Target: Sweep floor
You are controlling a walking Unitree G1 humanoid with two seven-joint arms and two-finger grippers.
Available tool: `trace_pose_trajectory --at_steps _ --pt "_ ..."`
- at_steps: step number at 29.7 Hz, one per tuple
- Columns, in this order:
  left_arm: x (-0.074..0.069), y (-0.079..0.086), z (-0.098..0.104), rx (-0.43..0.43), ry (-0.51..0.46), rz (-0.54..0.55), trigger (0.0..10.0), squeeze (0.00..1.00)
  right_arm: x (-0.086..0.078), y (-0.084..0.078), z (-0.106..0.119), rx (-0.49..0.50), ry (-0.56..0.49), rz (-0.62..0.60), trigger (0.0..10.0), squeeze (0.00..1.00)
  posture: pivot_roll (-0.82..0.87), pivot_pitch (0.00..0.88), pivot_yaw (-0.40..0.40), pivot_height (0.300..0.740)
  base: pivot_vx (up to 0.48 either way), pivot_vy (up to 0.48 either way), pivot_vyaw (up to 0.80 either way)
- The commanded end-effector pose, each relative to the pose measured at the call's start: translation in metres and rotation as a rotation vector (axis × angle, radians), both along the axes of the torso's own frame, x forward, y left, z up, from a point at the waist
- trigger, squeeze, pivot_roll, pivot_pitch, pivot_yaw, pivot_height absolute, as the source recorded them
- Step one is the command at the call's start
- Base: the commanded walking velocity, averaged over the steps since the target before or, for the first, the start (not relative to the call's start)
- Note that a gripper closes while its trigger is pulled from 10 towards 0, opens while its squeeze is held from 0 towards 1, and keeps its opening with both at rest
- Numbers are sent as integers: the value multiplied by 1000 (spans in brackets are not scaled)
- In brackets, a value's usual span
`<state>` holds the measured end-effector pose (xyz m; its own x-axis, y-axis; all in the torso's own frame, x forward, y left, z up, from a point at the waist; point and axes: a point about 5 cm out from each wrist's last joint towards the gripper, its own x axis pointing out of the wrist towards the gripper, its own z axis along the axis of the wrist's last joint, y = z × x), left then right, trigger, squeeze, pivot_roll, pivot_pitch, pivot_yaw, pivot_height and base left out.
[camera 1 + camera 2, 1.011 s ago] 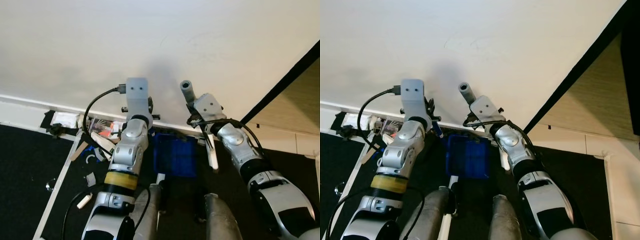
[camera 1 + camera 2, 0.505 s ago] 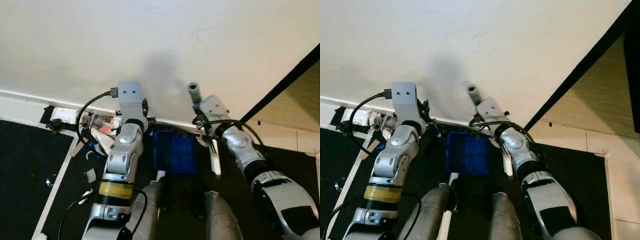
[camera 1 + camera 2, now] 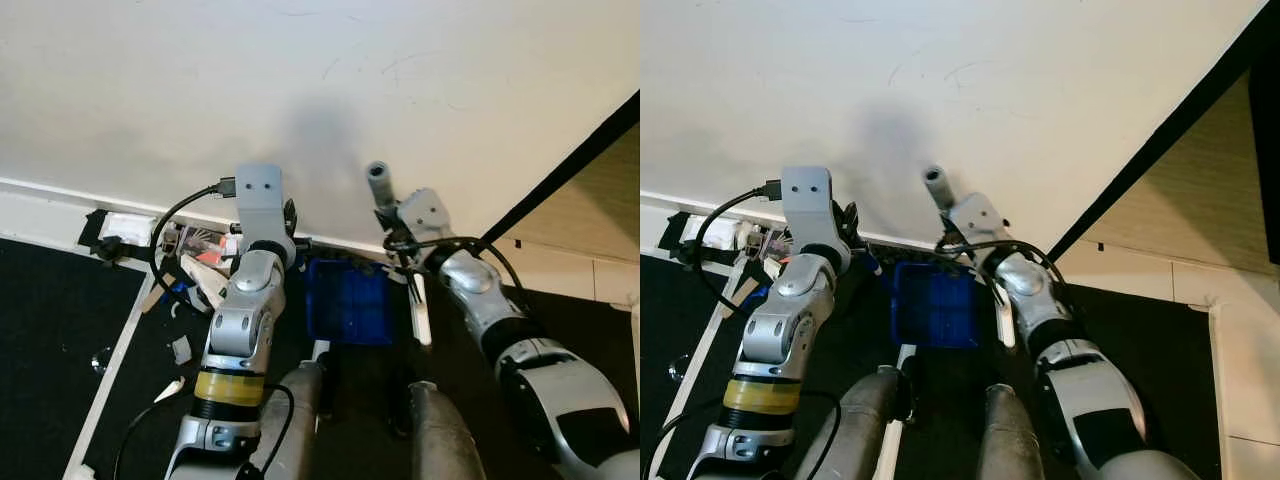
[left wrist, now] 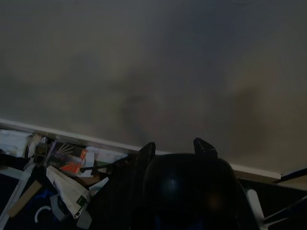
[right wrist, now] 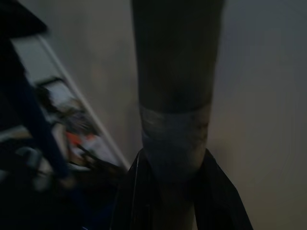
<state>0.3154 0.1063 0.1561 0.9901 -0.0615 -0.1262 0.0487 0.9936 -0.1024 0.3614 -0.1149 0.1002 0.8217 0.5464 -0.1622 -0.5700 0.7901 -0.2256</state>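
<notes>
One broom handle (image 5: 175, 96) inside right tool (image 5: 172, 191).

Wall (image 3: 320, 90) close ahead — no room forward past the baseboard (image 3: 60, 195). Blue dustpan (image 3: 348, 302) sits on the floor between my arms, against the baseboard. Litter pile (image 3: 195, 265) crowds the corner beside my left hand (image 4: 173, 148). Broom handle (image 3: 380, 190) stands upright in my right hand (image 5: 173, 158). Dark floor (image 3: 50, 320) to the far left lies open.

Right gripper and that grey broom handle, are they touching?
Touching. In the right wrist view the right gripper has a finger on each side of the grey handle, pressed against it.
</notes>
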Motion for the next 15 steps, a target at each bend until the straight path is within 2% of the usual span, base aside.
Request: trace_pose_trajectory --at_steps 1,3,4,7,8,10,11,14,15 --pt "-7 -3 -6 -23 32 -37 10000 0 -4 7 -8 113 89 28 10000 0 274 362 56 740 0 0 0" --pt "-8 -2 -5 -23 32 -38 10000 0 -5 10 -8 142 109 43 10000 0 274 362 56 740 0 0 0" --pt "-8 -1 -5 -21 33 -39 10000 0 -6 16 -7 188 126 81 10000 0 273 357 58 740 0 0 0" --pt "-8 0 -6 -19 35 -39 10000 0 -7 23 -5 221 133 123 10000 0 265 351 60 740 0 0 0" --pt "-8 1 -6 -18 38 -39 10000 0 -8 31 -1 266 131 178 10000 0 260 348 60 740 0 0 0" --pt "-6 0 -8 -18 45 -43 10000 0 -9 47 12 328 87 291 10000 0 242 333 60 740 0 0 0" --pt "-6 0 -8 -18 45 -43 10000 0 -9 47 12 328 87 291 10000 0 242 333 60 740 0 0 0" --pt "-4 -4 -8 -21 49 -56 10000 0 -7 56 37 366 -45 378 10000 0 224 324 57 740 0 0 0" --pt "-4 -4 -8 -21 49 -56 10000 0 -7 56 37 366 -45 378 10000 0 224 324 57 740 0 0 0"
